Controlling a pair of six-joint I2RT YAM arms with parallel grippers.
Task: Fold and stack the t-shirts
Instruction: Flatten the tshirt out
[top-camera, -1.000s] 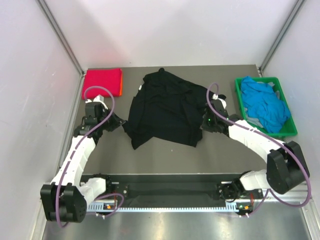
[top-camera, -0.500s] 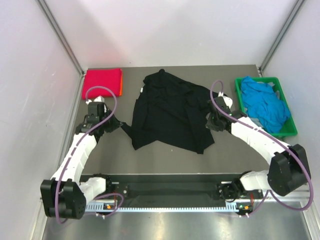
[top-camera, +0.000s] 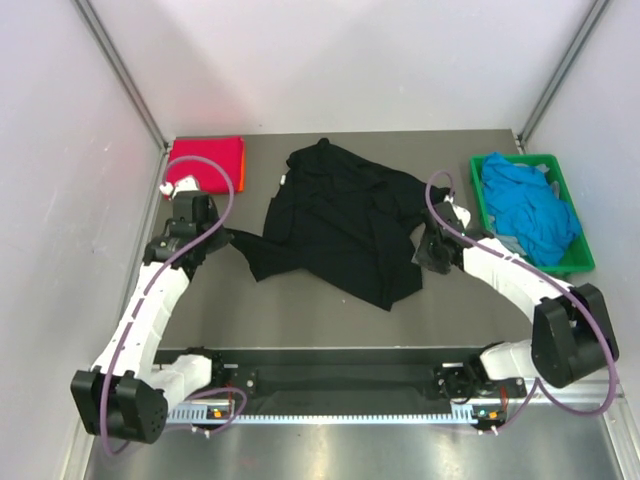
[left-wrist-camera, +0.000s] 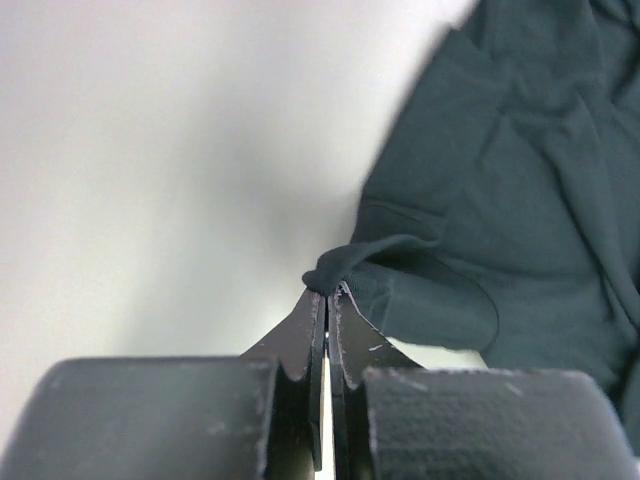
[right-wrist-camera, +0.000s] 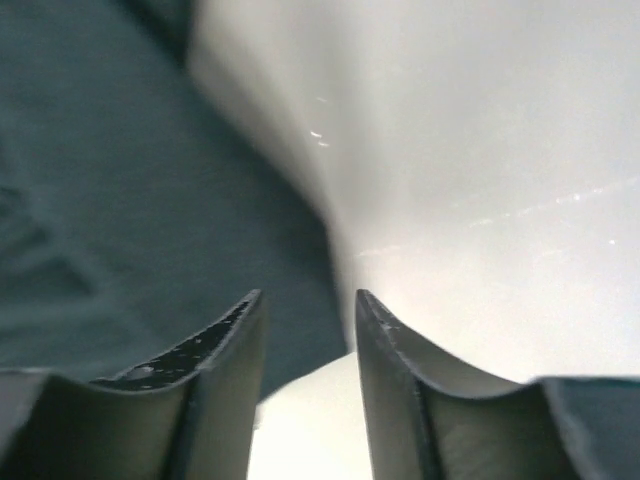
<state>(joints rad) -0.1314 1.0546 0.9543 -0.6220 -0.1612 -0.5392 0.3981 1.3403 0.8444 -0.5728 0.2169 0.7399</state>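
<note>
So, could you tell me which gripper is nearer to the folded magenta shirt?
Left. The left gripper is just in front of the magenta shirt; the right gripper is beyond the black shirt.

A plain black cloth t-shirt covers the middle of the dull grey-brown surface. At upper left is a plain magenta-red folded cloth shirt. At right, bright blue crumpled cloth shirts fill a green plastic crate. The jointed robot arms are white and black.

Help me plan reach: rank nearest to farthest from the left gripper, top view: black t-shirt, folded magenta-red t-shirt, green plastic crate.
1. Black t-shirt, held in the left gripper.
2. Folded magenta-red t-shirt, back left.
3. Green plastic crate, far right.
</note>
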